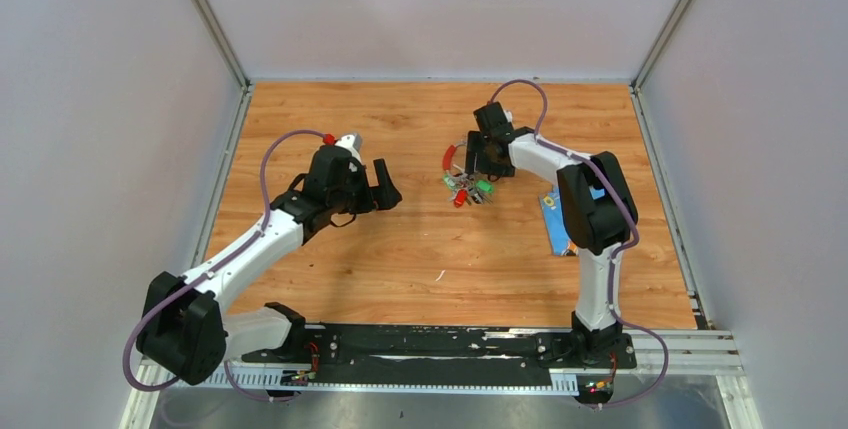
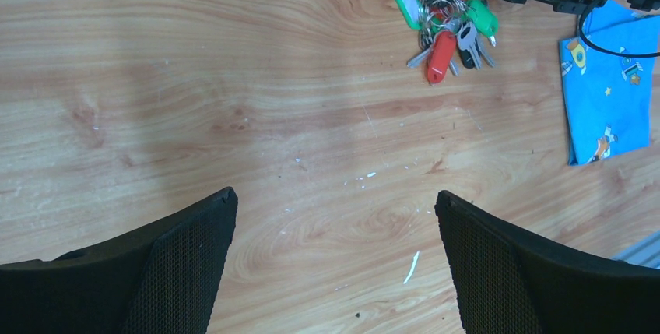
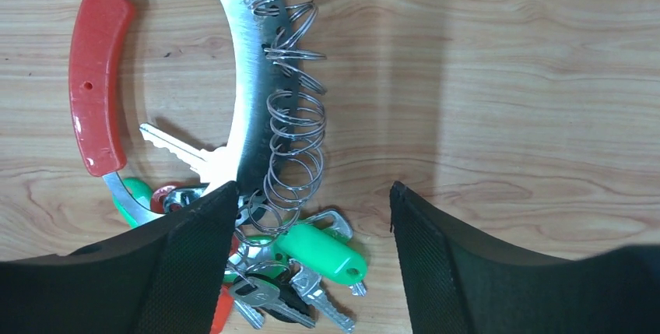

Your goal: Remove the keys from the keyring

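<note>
The keyring (image 3: 247, 108) is a flat silvery ring with a red curved part (image 3: 97, 77) and several small wire rings (image 3: 296, 128) hung on its edge. It lies on the wooden table (image 1: 420, 249). The keys (image 3: 319, 260), silver with green and red caps, lie bunched at its lower end, and show in the top view (image 1: 468, 189) and the left wrist view (image 2: 447, 26). My right gripper (image 3: 311, 202) is open, low over the bunch, its left finger (image 3: 187, 264) covering part of it. My left gripper (image 2: 335, 202) is open and empty, well left of the keys (image 1: 385, 189).
A blue printed cloth piece (image 2: 607, 85) lies on the table right of the keys, partly under the right arm (image 1: 590, 199). Grey walls enclose the table on three sides. A small white scrap (image 2: 410, 267) lies on the wood near my left gripper.
</note>
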{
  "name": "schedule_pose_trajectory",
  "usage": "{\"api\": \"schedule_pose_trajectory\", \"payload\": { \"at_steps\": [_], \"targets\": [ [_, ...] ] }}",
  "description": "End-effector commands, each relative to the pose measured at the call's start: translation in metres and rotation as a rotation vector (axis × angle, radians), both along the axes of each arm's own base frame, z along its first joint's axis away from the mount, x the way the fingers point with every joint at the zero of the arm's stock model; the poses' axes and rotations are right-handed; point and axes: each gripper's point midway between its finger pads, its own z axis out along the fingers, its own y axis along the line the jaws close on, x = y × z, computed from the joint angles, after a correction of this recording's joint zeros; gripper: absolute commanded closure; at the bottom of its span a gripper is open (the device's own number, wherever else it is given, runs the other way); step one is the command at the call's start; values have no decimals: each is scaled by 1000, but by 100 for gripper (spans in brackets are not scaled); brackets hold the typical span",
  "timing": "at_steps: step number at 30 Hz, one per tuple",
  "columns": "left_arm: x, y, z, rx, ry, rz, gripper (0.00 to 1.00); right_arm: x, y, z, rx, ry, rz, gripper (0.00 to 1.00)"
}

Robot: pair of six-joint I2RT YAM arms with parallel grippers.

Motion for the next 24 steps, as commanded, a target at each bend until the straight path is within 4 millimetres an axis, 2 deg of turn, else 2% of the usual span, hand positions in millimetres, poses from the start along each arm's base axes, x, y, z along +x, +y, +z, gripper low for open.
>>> {"api": "schedule_pose_trajectory", "payload": {
  "at_steps": [1, 3, 6, 11, 15, 19, 22, 23, 24],
  "targets": [
    [1, -5, 7, -61, -18, 5, 0, -12, 2, -7, -17, 20, 22, 24],
    [0, -4, 6, -59, -20, 10, 0, 1, 3, 6, -17, -19, 27, 22],
    [2, -3, 8, -63, -30, 16, 0, 16, 8, 7, -24, -33, 28, 20],
    [4, -4, 9, -61, -31, 18, 0, 30, 17, -15, -35, 5, 36, 22],
    [7, -3, 10, -45, -33, 23, 0, 24, 16, -33, -70, 46, 38, 30],
    [12, 3, 10, -35, -44, 65, 0, 1, 18, -48, -141, 83, 75, 49],
    [18, 4, 9, -38, -48, 92, 0, -18, 23, -53, -155, 114, 113, 89],
    [20, 3, 8, -41, -46, 98, 0, -22, 24, -52, -141, 120, 125, 98],
    [21, 2, 5, -45, -41, 99, 0, -28, 27, -50, -115, 124, 143, 99]
  ]
}}
